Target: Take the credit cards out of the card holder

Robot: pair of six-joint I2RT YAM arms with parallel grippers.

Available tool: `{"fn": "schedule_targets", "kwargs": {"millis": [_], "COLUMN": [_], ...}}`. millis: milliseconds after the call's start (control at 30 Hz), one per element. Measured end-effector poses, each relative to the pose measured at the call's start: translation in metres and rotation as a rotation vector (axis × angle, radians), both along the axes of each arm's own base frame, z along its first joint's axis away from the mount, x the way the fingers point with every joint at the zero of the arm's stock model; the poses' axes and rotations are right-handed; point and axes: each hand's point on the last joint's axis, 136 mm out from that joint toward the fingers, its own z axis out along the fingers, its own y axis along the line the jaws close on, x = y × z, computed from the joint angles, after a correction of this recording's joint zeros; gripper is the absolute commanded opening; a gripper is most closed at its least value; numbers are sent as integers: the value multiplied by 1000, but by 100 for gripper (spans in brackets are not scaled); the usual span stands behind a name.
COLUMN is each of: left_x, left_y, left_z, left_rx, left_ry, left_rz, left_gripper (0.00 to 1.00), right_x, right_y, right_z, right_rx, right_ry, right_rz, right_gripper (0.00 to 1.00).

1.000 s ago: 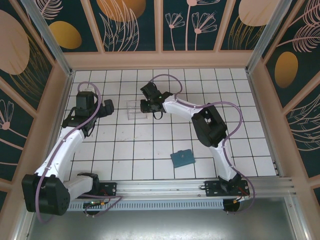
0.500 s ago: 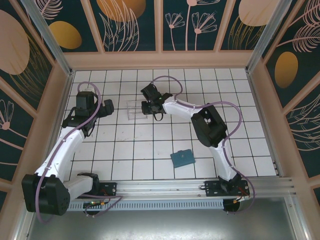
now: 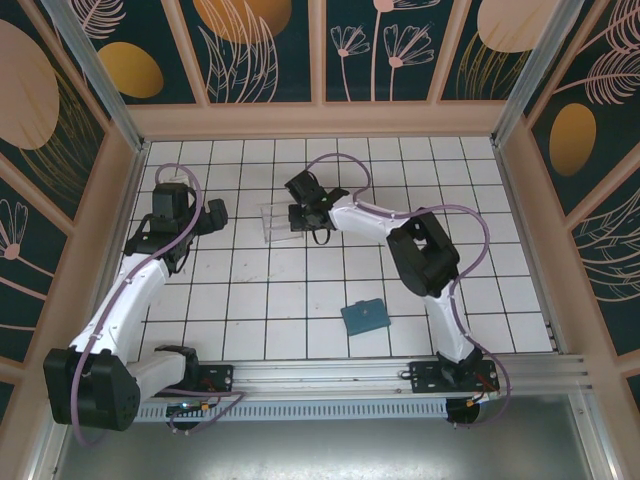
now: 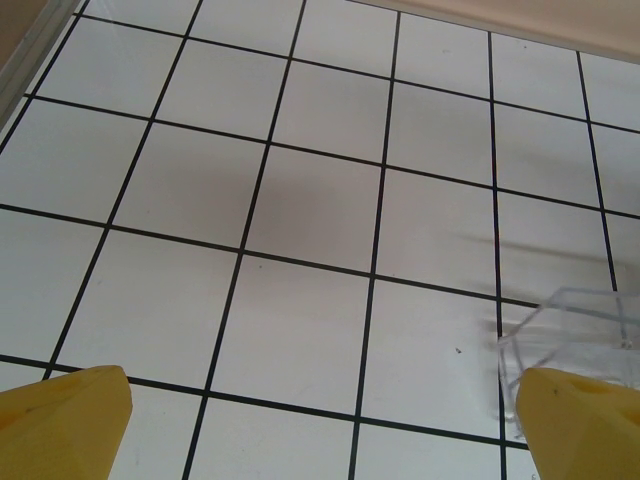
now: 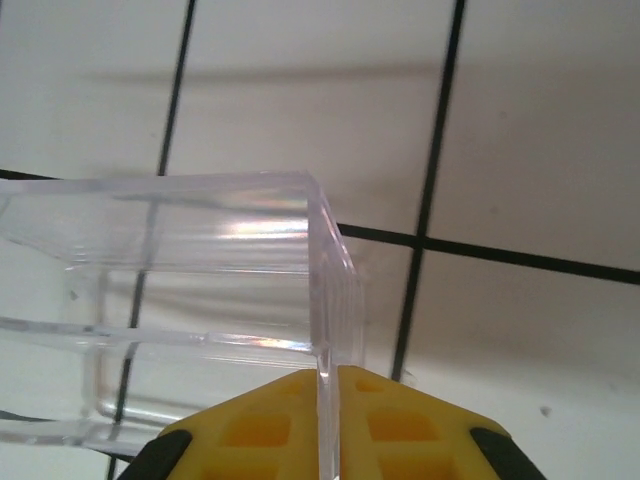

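Right wrist: right gripper (image 5: 328,388) has pinched the clear box (image 5: 190,250).

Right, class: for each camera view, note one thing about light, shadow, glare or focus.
Right wrist: bright glare streaks run along the clear box wall. Left wrist: a faint, broad shadow falls across the tiles. Top external: even light, grid lines crisp.

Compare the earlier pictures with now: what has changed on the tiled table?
The right gripper closed on a wall of the clear transparent plastic box, and the box turned slightly. The left gripper stayed open and still beside it; the flat teal-blue card holder stayed where it lay.
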Motion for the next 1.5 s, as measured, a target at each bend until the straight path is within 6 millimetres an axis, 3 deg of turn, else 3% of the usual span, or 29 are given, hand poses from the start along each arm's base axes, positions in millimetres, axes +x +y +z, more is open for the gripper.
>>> {"fn": "schedule_targets", "kwargs": {"millis": [367, 500, 1267, 1500], "left_x": [0, 0, 0, 0], "left_y": [3, 3, 3, 3], "left_z": [0, 0, -1, -1], "left_rx": [9, 11, 12, 12], "left_ry": [-1, -1, 1, 1], "left_rz": [11, 14, 14, 14], "left_gripper": [99, 99, 98, 99], "right_x": [-15, -17, -10, -11], "right_y": [-100, -119, -119, -119], "right_z": [3, 5, 9, 2], "right_rx": [-79, -91, -100, -114], "right_ry": [15, 10, -42, -30], "right_rz": [-145, -179, -143, -136], "right_gripper": [9, 9, 10, 12]}}
